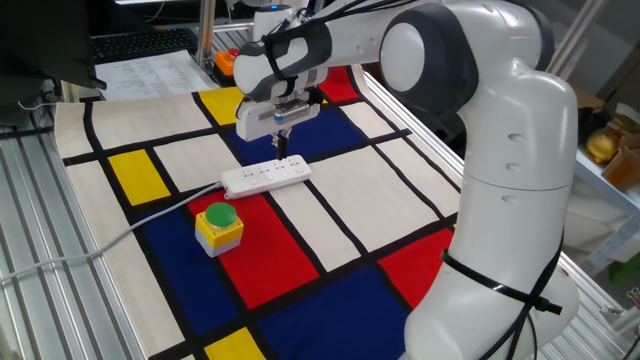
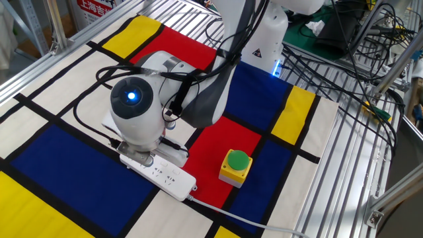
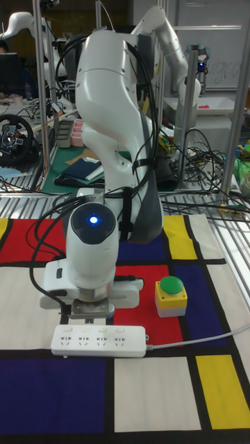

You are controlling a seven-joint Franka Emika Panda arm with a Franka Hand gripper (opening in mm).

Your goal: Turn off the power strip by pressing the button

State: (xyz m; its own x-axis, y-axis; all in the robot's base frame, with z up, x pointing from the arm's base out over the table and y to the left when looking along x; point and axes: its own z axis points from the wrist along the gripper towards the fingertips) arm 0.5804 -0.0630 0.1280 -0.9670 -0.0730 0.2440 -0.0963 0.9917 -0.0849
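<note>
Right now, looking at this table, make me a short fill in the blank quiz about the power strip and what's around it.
1. The dome on the yellow box is coloured ____.
2. The power strip lies on a mat of red, blue, yellow and ____ panels.
3. The strip's cable leaves from the end nearer the ____ box.
4. The gripper hangs ____ the strip, with the strip's buttons visible.

Missing words: green; white; yellow; above

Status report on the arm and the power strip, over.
Gripper poised over the power strip, fingers closed. Strip flat on the mat, buttons visible. Green dome button box beside it, clear of the path.
</note>
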